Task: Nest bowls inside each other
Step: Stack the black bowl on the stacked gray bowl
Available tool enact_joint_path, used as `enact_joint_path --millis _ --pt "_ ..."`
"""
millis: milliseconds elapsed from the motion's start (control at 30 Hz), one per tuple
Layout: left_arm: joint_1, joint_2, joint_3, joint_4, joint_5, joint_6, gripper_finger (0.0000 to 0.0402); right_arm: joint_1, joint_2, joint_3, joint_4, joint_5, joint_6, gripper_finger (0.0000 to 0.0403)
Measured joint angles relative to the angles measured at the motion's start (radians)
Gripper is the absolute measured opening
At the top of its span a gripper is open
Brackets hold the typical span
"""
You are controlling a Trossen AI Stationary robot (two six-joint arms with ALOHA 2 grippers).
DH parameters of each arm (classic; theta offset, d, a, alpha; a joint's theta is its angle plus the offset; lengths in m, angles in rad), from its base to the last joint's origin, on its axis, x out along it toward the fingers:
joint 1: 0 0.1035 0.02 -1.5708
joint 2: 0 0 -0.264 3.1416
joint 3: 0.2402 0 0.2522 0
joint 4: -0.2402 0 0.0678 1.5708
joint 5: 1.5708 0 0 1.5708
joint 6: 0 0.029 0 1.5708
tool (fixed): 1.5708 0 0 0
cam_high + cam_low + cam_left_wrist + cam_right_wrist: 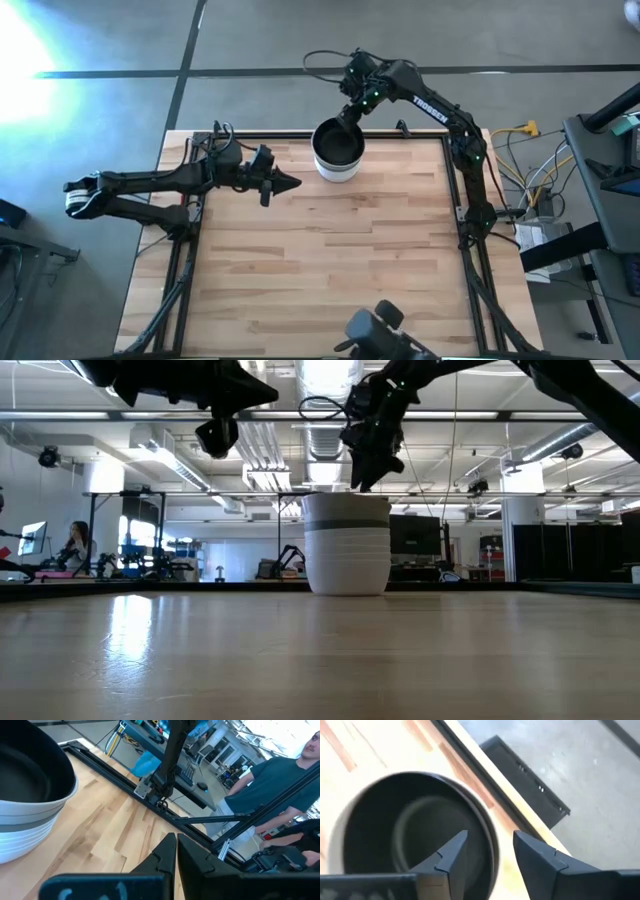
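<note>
- I read the desk (pixel 320 270) as mostly bare wood inside a dark frame, so there is open room toward the near side and both flanks.
- The bowls (pixel 338 150) stand as one nested stack at the far edge of the desk, close to the frame rail. The black bowl (pixel 415 835) sits on top, with a grey band and white rims below it in the low view.
- I judge the stack rigid, smooth and probably breakable. It is tall for its footprint, so a sideways nudge could tip it. The safest hold looks to be the top rim, one finger inside and one outside.
- The right claw (pixel 487 852) hangs just above the far rim of the stack with its fingers parted and nothing between them. The nearby rail leaves little room behind it.
- The left claw (pixel 288 183) hovers above the desk, left of the stack and apart from it, clenched on nothing.
</note>
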Motion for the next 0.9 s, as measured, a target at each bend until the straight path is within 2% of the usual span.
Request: enact_joint_path --millis 67,133,200,267,467,633,900 --pt "0.0 0.0 0.0 0.0 0.0 0.0 0.0 0.0 -0.002 0.025 0.0 -0.02 -0.008 0.0155" --pt "0.0 0.0 -0.002 0.0 0.001 0.0 0.0 0.003 -0.003 0.046 0.002 -0.089 -0.011 0.0156" --pt "0.0 0.0 -0.003 0.0 0.001 -0.001 0.0 0.01 -0.006 0.054 0.019 -0.178 -0.017 0.0146" --pt "0.0 0.001 -0.002 0.0 0.001 -0.001 0.0 0.021 -0.006 0.054 0.028 -0.2 -0.029 0.0127" --pt "0.0 0.0 0.0 0.001 0.004 -0.001 0.0 0.045 0.03 0.041 0.067 -0.103 -0.065 0.0023" --pt "-0.001 0.0 0.0 0.0 0.022 -0.026 0.0 0.047 0.056 0.041 0.112 0.015 -0.042 0.001" --pt "-0.001 -0.004 0.0 0.001 0.032 -0.027 0.0 0.051 0.096 0.041 0.115 0.052 -0.017 0.0009"
